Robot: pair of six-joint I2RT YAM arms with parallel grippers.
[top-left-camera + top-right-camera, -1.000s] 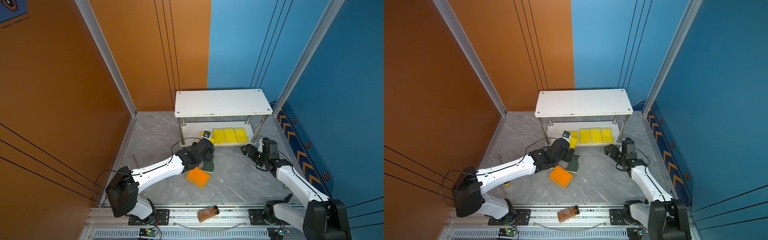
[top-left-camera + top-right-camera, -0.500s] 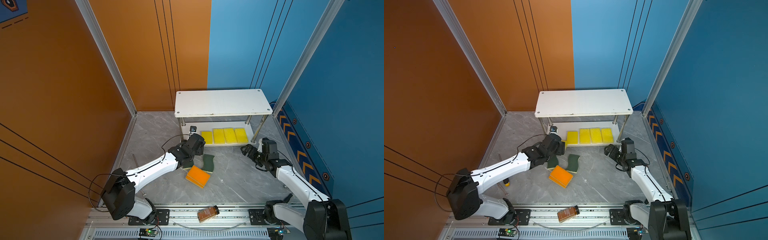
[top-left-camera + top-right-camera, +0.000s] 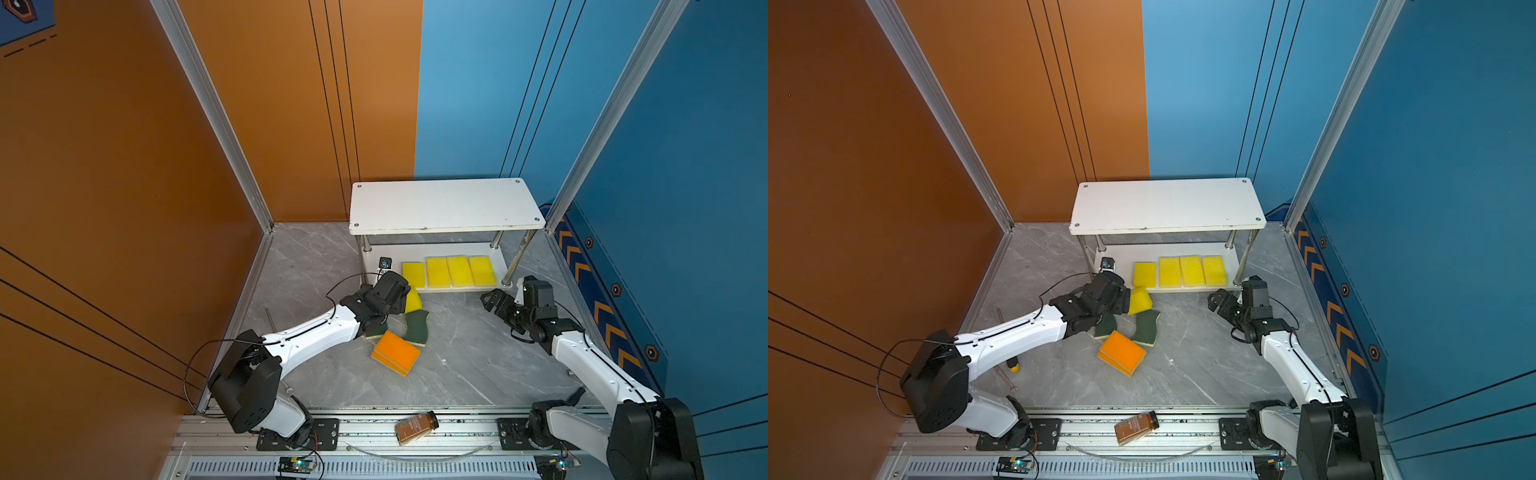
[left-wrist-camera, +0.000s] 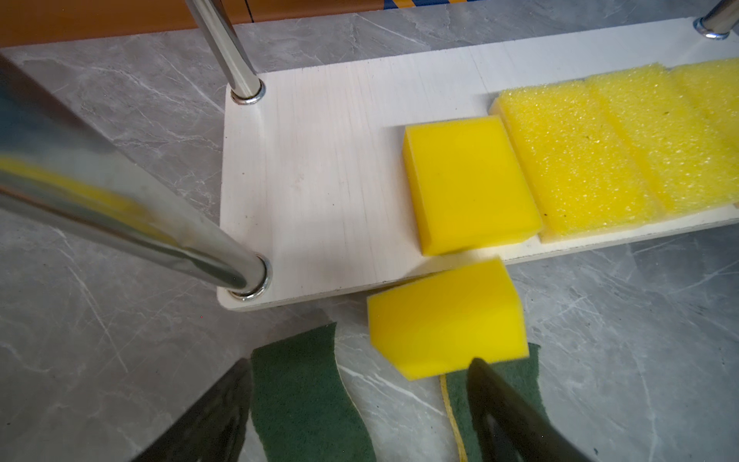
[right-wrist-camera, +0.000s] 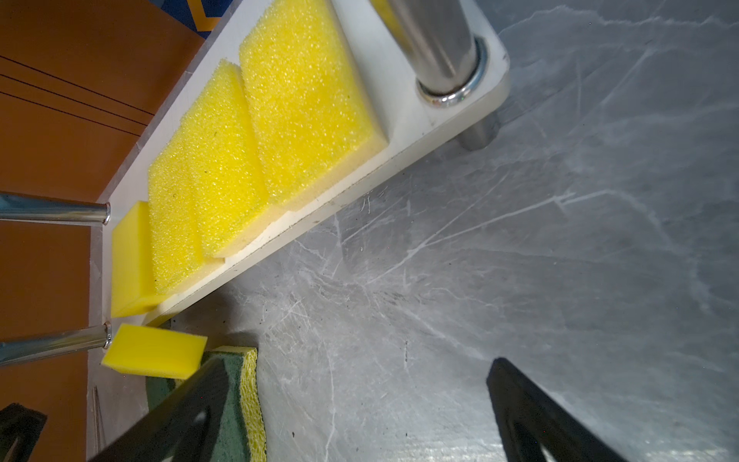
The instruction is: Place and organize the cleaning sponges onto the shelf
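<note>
- We see the shelf [image 3: 444, 203] standing at the back of the grey floor [image 3: 457, 370], close to the walls
- Four yellow sponges [image 3: 437, 272] lie flat in a row on its lower board [image 4: 320, 180], side by side
- The smooth sponge [image 4: 472, 184] is at the left end of the row, and the other three look rough and bumpy
- One loose yellow sponge [image 4: 444, 320] is not on the board; it sits tilted just in front of the board's front edge, partly over a green one
- Our left claw [image 4: 360, 372] is right next to this loose sponge, with its two fingers wide apart, so it is open and squeezes nothing
- One of its fingers [image 4: 496, 392] is right at the sponge's edge, and we cannot tell if it touches
- Two green sponges [image 3: 417, 328] lie flat on the floor, green side up, and one is partly under our left arm
- A little pile of orange sponges [image 3: 397, 351] lies just in front of the green ones, and we cannot tell how many there are
- Our right claw [image 5: 356, 376] is wide open and holds nothing; it hangs low over bare floor, near the right end of the shelf
- A brown bottle [image 3: 416, 427] lies on its side on the metal rail at the front
</note>
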